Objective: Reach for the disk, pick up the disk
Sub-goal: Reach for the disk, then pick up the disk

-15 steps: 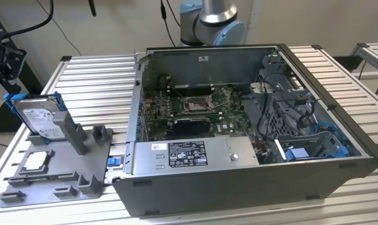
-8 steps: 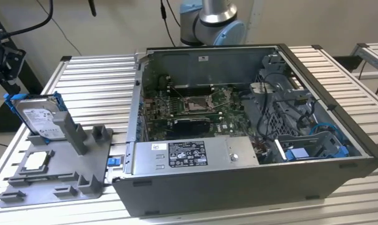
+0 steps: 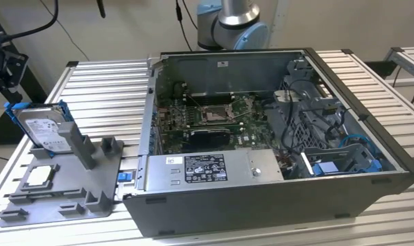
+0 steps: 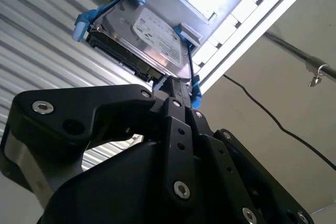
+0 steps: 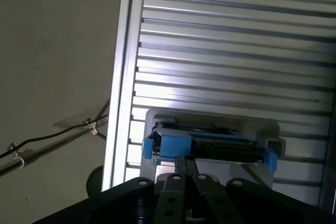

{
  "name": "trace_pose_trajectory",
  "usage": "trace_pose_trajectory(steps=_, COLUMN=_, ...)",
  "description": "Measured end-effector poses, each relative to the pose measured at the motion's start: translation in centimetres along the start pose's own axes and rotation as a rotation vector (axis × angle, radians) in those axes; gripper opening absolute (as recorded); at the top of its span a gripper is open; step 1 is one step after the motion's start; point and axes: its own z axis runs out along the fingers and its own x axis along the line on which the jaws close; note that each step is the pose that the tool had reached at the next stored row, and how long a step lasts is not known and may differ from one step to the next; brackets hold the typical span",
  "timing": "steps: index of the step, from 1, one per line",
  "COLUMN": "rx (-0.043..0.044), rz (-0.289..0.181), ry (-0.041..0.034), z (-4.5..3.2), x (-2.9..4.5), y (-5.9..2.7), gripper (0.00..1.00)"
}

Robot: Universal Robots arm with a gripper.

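The disk (image 3: 42, 130) is a silver-grey hard drive with a white label and a bright blue frame. It stands on edge in a slot of the grey stand (image 3: 63, 197), at the exterior view's left. Both wrist views look along the black gripper toward it. In the second wrist view the gripper (image 4: 176, 83) points at the disk (image 4: 152, 32) near a blue frame corner. In the first wrist view the gripper (image 5: 185, 160) sits just short of the disk's (image 5: 210, 145) blue edge. The fingertips lie together with nothing between them.
An open computer case (image 3: 261, 205) with its motherboard exposed lies on the slatted aluminium table (image 3: 104, 87), to the exterior view's right of the stand. A small square chip (image 3: 39, 177) lies on the stand's base. The arm's base (image 3: 234, 20) rises behind the case. Cables hang off the table's edge.
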Motion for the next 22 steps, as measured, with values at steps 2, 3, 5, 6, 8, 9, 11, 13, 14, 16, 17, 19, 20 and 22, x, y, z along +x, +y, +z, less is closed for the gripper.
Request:
trace_pose_trajectory(steps=2, rx=-0.0001, rz=-0.022, ry=0.0009, z=0.0, x=0.0, y=0.0, gripper=0.0)
trace_pose_trajectory(steps=3, rx=-0.0001, rz=-0.032, ry=0.0013, z=0.0, x=0.0, y=0.0, gripper=0.0)
trace_pose_trajectory(steps=5, rx=-0.0002, rz=-0.047, ry=0.0018, z=0.0, x=0.0, y=0.0, gripper=0.0)
trace_pose_trajectory(steps=6, rx=-0.0002, rz=-0.055, ry=0.002, z=0.0, x=0.0, y=0.0, gripper=0.0)
trace_pose_trajectory(steps=8, rx=-0.0002, rz=-0.069, ry=0.0021, z=0.0, x=0.0, y=0.0, gripper=0.0)
trace_pose_trajectory(steps=9, rx=-0.0001, rz=-0.075, ry=0.0023, z=-0.01, x=0.0, y=0.01, gripper=0.0)
trace_pose_trajectory(steps=11, rx=-0.0002, rz=-0.083, ry=0.0024, z=0.0, x=-0.01, y=0.07, gripper=0.0)
trace_pose_trajectory(steps=13, rx=-0.0002, rz=-0.09, ry=0.0028, z=0.0, x=0.0, y=0.07, gripper=0.0)
trace_pose_trajectory(steps=14, rx=-0.0002, rz=-0.094, ry=0.003, z=0.0, x=0.0, y=0.07, gripper=0.0)
trace_pose_trajectory(steps=16, rx=-0.0003, rz=-0.102, ry=0.0032, z=0.01, x=0.0, y=0.07, gripper=0.0)
trace_pose_trajectory(steps=17, rx=-0.0003, rz=-0.109, ry=0.0033, z=0.01, x=0.0, y=0.07, gripper=0.0)
trace_pose_trajectory(steps=19, rx=-0.0004, rz=-0.125, ry=0.0039, z=0.01, x=0.0, y=0.08, gripper=0.0)
trace_pose_trajectory(steps=20, rx=-0.0004, rz=-0.131, ry=0.0042, z=0.01, x=0.0, y=0.08, gripper=0.0)
trace_pose_trajectory(steps=22, rx=-0.0004, rz=-0.144, ry=0.0047, z=0.01, x=0.0, y=0.08, gripper=0.0)
